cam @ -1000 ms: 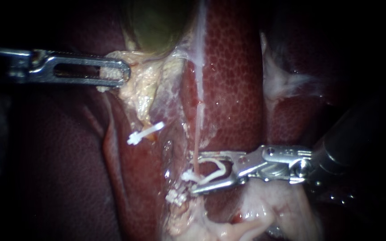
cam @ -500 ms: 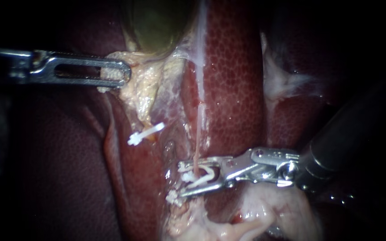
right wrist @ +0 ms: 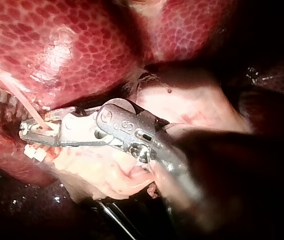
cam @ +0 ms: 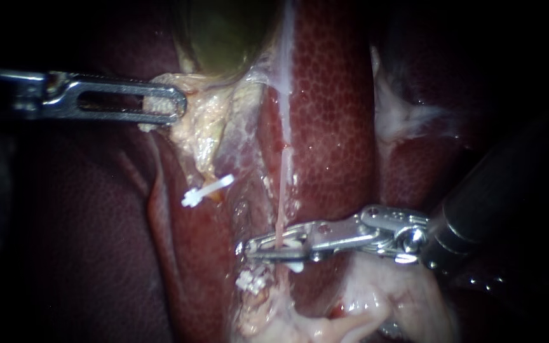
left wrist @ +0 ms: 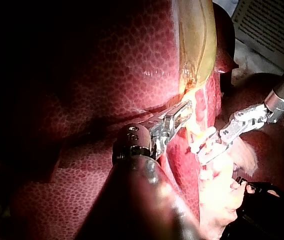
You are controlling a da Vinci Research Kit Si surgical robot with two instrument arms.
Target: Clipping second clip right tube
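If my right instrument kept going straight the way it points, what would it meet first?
Shut on the clip, the right instrument would probably meet the liver just beyond its tips; depth is unclear.

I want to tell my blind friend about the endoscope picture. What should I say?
The right instrument is shut on a white clip around a thin pink tube crossing the liver. A lower clip sits just below it, and an upper clip lies further left. The left instrument grips pale tissue under the gallbladder.
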